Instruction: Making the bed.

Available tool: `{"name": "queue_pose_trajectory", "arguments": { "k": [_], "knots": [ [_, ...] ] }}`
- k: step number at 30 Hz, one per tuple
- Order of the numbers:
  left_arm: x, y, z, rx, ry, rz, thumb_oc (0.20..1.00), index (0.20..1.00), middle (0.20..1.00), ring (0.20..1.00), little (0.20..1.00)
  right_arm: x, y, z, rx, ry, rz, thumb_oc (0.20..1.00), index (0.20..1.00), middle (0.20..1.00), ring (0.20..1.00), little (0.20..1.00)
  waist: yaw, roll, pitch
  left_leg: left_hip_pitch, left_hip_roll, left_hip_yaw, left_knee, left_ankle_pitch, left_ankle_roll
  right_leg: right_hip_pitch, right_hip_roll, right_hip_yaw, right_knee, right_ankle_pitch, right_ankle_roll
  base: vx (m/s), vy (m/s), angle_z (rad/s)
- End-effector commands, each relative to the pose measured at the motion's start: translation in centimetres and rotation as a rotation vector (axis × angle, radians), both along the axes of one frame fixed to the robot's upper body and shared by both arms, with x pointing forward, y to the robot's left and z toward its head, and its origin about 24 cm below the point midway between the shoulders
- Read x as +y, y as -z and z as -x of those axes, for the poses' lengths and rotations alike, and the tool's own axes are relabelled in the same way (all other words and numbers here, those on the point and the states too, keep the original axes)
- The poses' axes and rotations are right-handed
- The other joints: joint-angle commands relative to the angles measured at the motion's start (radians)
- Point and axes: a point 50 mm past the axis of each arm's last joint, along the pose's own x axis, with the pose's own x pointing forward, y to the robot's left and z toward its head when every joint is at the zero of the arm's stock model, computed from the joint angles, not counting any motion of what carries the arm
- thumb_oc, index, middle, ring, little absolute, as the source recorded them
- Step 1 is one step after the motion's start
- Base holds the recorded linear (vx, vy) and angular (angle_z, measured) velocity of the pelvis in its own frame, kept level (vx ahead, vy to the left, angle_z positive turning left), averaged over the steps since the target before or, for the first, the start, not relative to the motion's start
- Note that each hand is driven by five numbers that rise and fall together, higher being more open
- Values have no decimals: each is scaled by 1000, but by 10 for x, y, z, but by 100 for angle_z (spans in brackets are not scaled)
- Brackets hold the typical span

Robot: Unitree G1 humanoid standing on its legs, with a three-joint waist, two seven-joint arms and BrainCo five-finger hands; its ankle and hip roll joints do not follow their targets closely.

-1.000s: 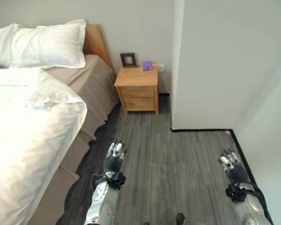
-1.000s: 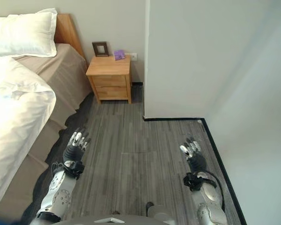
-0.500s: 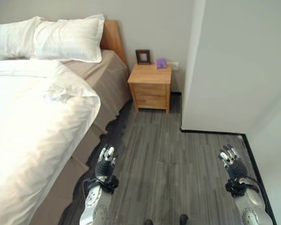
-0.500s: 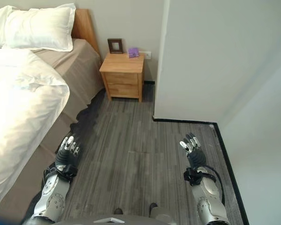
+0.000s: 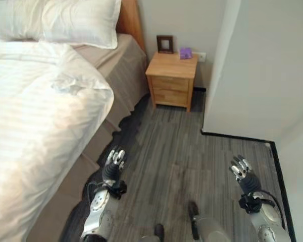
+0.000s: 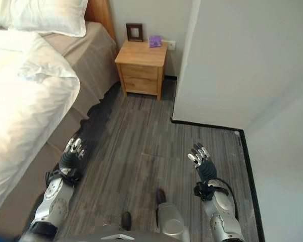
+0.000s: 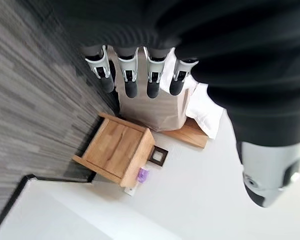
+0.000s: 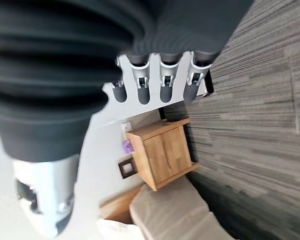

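The bed (image 5: 122, 75) fills the left side, with a tan fitted sheet and a wooden headboard (image 5: 130, 20). A white duvet (image 5: 35, 116) lies rumpled over most of it and hangs over the near side. Two white pillows (image 5: 70, 20) lean at the head. My left hand (image 5: 114, 165) hangs open low above the floor beside the bed's edge, holding nothing. My right hand (image 5: 241, 173) is open too, over the floor near the white wall. In the left wrist view my fingers (image 7: 131, 75) are straight, and in the right wrist view the fingers (image 8: 165, 80) are straight as well.
A wooden nightstand (image 5: 173, 79) stands by the headboard with a small picture frame (image 5: 165, 44) and a purple object (image 5: 185, 53) on top. A white wall corner (image 5: 227, 75) with a black skirting strip (image 5: 232, 136) juts out on the right. Grey plank floor (image 5: 177, 151) lies between.
The whole view has shifted, bringing more of the bed in on the left as the camera moved. Both hands stay open and low at my sides.
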Motion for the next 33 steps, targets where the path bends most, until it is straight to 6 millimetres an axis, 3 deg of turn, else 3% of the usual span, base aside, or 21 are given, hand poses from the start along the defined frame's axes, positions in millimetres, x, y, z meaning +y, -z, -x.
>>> {"name": "queue_pose_trajectory", "arguments": {
  "k": [1, 2, 3, 4, 5, 6, 7, 8, 9, 10, 12, 13, 16, 17, 21, 25, 26, 28, 30, 31, 33],
  "knots": [
    [6, -16, 1, -99, 20, -69, 1000, 1000, 1000, 1000, 1000, -6, -23, -9, -125, -26, 34, 1000, 1000, 1000, 1000, 1000, -23, -7, -44, 303, -38, 67, 48, -63, -31, -69, 18, -29, -37, 208, -13, 306, -117, 31],
    [3, -16, 0, -104, 24, -62, 1000, 1000, 1000, 1000, 1000, -9, -22, -10, -119, -30, 61, 1000, 1000, 1000, 1000, 1000, -26, 1, -50, 292, -22, 70, 114, -4, -60, -60, 30, -33, -22, 206, -27, 521, -231, 16],
    [-2, -17, -3, -114, 20, -8, 1000, 1000, 1000, 1000, 1000, -16, -29, -15, -141, -19, 83, 1000, 1000, 1000, 1000, 1000, -27, -15, -52, 159, -27, 111, 412, 176, -139, 15, 12, -45, -45, 188, -60, 399, -163, 5],
    [-2, -17, -3, -113, 20, -7, 1000, 1000, 1000, 1000, 1000, -16, -29, -14, -141, -19, 84, 1000, 1000, 1000, 1000, 1000, -27, -7, -52, 159, -19, 112, 417, 167, -138, 17, 19, -48, -45, 184, -60, 386, -218, 35],
    [-6, -19, -6, -130, 24, 30, 1000, 1000, 1000, 1000, 1000, -18, -36, -18, -180, -9, 54, 1000, 1000, 1000, 1000, 1000, -23, -25, -39, 82, -15, 153, 604, 233, -161, 59, 11, -50, -47, 166, -86, 242, -198, 44],
    [-11, -21, -9, -136, 49, 35, 1000, 1000, 1000, 1000, 1000, -20, -38, -18, -189, 3, 48, 1000, 1000, 1000, 1000, 1000, -5, -48, -18, -12, -27, 177, 715, 232, -146, 103, 0, -32, -54, 144, -107, 339, -305, 30],
    [-12, -24, -12, -142, 53, 19, 1000, 1000, 1000, 1000, 1000, -22, -40, -21, -191, 8, 69, 1000, 1000, 1000, 1000, 1000, 1, -61, -4, -49, -2, 225, 750, 220, -122, 136, 0, -27, -53, 120, -125, 382, -304, 1],
    [-16, -27, -16, -150, 64, 24, 1000, 1000, 1000, 1000, 1000, -28, -40, -22, -180, 47, 96, 1000, 1000, 1000, 1000, 1000, 25, -81, 12, -161, 31, 301, 730, 210, -101, 199, -12, -15, -65, 91, -139, 309, -205, 4],
    [-16, -27, -16, -150, 64, 24, 1000, 1000, 1000, 1000, 1000, -28, -40, -22, -180, 48, 97, 1000, 1000, 1000, 1000, 1000, 27, -75, 13, -164, 36, 300, 741, 202, -101, 200, -6, -15, -66, 90, -139, 330, -119, 6],
    [-20, -27, -19, -154, 71, 55, 1000, 1000, 1000, 1000, 1000, -30, -45, -23, -203, 71, 87, 1000, 1000, 1000, 1000, 1000, 28, -71, 14, -201, 70, 338, 647, 178, -93, 227, -7, -19, -67, 72, -137, 274, -15, 4],
    [-23, -25, -18, -150, 87, 57, 1000, 1000, 1000, 1000, 1000, -32, -46, -21, -214, 80, 71, 1000, 1000, 1000, 1000, 1000, 33, -66, -1, -214, 71, 377, 473, 170, -87, 263, -11, -21, -77, 46, -127, 465, 18, 61],
    [-24, -22, -15, -136, 101, 39, 1000, 1000, 1000, 1000, 1000, -34, -43, -18, -195, 68, 109, 1000, 1000, 1000, 1000, 1000, 42, -54, -12, -226, 61, 392, 321, 178, -81, 291, -1, -18, -78, 24, -123, 509, 60, 92],
    [-23, -18, -12, -122, 97, 43, 1000, 1000, 1000, 1000, 1000, -32, -40, -15, -175, 51, 135, 1000, 1000, 1000, 1000, 1000, 48, -47, -26, -229, 20, 404, 186, 192, -74, 327, 14, -8, -96, 6, -124, 356, 26, 17],
    [-21, -14, -9, -108, 88, 46, 1000, 1000, 1000, 1000, 1000, -29, -37, -15, -162, 36, 142, 1000, 1000, 1000, 1000, 1000, 64, -38, -33, -238, 4, 397, 88, 239, -82, 371, 29, 11, -111, -10, -118, 412, 17, 3],
    [-13, -8, 0, -77, 59, 28, 1000, 1000, 1000, 1000, 1000, -24, -34, -14, -144, 4, 158, 1000, 1000, 1000, 1000, 1000, 90, -32, -52, -225, 9, 437, -14, 304, -95, 432, 36, 38, -127, -31, -108, 487, 81, -22],
    [-8, -3, 5, -59, 32, 26, 1000, 1000, 1000, 1000, 1000, -19, -32, -15, -147, 12, 150, 1000, 1000, 1000, 1000, 1000, 91, -44, -95, -192, -2, 486, 26, 226, -36, 442, -21, 39, -61, -61, -67, 325, 156, -57],
    [-7, -3, 5, -59, 31, 25, 1000, 1000, 1000, 1000, 1000, -19, -32, -15, -147, 12, 150, 1000, 1000, 1000, 1000, 1000, 93, -45, -95, -193, -2, 488, 27, 225, -35, 440, -21, 41, -58, -64, -67, 269, 166, -31],
    [-3, -5, 5, -60, 21, 0, 1000, 1000, 1000, 1000, 1000, -12, -33, -18, -162, -6, 122, 1000, 1000, 1000, 1000, 1000, 96, -57, -95, -145, -9, 513, -6, 202, -15, 393, -42, 36, 80, -24, -24, 200, 131, -33],
    [2, -11, 4, -78, 9, -15, 1000, 1000, 1000, 1000, 1000, -5, -35, -24, -173, -47, 146, 1000, 1000, 1000, 1000, 1000, 109, -57, -71, -98, -10, 525, -24, 181, 5, 281, -61, -1, 294, 95, 33, 162, 172, -18],
    [7, -14, 4, -86, -1, -29, 1000, 1000, 1000, 1000, 1000, 2, -38, -29, -188, -69, 136, 1000, 1000, 1000, 1000, 1000, 115, -40, -44, -51, 5, 545, -39, 157, 8, 209, -105, -102, 380, 163, 51, 82, 137, -21],
    [9, -15, 4, -87, 0, -42, 1000, 1000, 1000, 1000, 1000, 7, -37, -31, -188, -84, 126, 1000, 1000, 1000, 1000, 1000, 114, -33, -34, -25, 8, 535, -46, 142, 11, 173, -129, -141, 397, 175, 39, 162, 103, -3]
  ]
}}
